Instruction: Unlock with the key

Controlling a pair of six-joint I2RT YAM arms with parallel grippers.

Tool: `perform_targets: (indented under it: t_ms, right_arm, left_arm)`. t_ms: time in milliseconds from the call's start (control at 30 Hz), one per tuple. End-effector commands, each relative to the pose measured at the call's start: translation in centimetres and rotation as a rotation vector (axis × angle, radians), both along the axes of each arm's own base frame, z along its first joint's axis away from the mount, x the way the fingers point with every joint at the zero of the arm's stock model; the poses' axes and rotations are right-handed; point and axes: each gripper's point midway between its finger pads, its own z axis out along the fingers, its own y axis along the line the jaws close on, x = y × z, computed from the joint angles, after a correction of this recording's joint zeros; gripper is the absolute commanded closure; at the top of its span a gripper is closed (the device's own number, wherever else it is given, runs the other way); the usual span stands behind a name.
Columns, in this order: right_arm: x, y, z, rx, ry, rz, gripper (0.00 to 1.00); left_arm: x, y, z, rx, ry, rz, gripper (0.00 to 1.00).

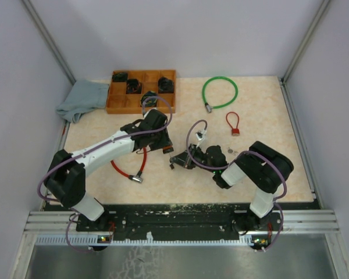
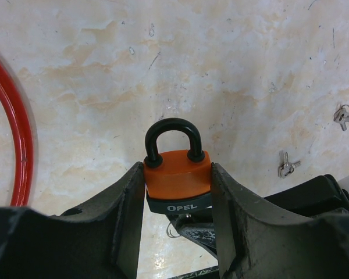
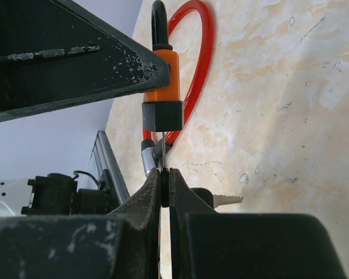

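Two grips: L gripper (image 2: 177, 172) clamps orange padlock (image 3: 163, 81); R gripper (image 3: 165, 177) pinches key (image 3: 163, 149), blade in keyway directly under padlock. Twist about blade axis, no side load, w/ L firm.

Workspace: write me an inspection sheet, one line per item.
Surface: beige marbled table, scuffed.
Job's things: orange padlock, shackle closed; key entering its underside.
Clutter: red cable lock, green cable lock, small red lock, loose keys, grey cloth, wooden tray holding black padlocks.
Grippers: left gripper, jaws clamp the padlock; right gripper, jaws shut on the key.
Cables: purple leads loop along both arms.
Surroundings: plain walls, metal frame.
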Motion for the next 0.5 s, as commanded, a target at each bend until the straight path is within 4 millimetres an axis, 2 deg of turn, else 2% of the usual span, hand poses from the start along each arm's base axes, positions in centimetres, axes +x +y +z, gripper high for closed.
perform_targets:
  t_ms: [0,100,300,467]
  right_arm:
    - [2.0,-0.1,3.9,0.041,-0.153,-0.072,1.0]
    - [2.3,-0.1,3.9,0.029,-0.156,-0.079,1.0]
    - [2.6,-0.8,5.4,0.112,-0.179,-0.103,1.0]
    - [2.9,-0.5,5.0,0.132,-0.142,-0.104,1.0]
  left_arm:
    - [-1.7,0.0,-0.5,-0.023,0.053,-0.023,1.0]
    - [-2.1,0.0,-0.8,-0.023,0.064,-0.027,1.0]
    - [-2.7,-0.2,-1.3,-0.046,0.094,-0.017,1.0]
    - [-3.1,-0.7,-1.1,-0.116,0.09,0.007,1.0]
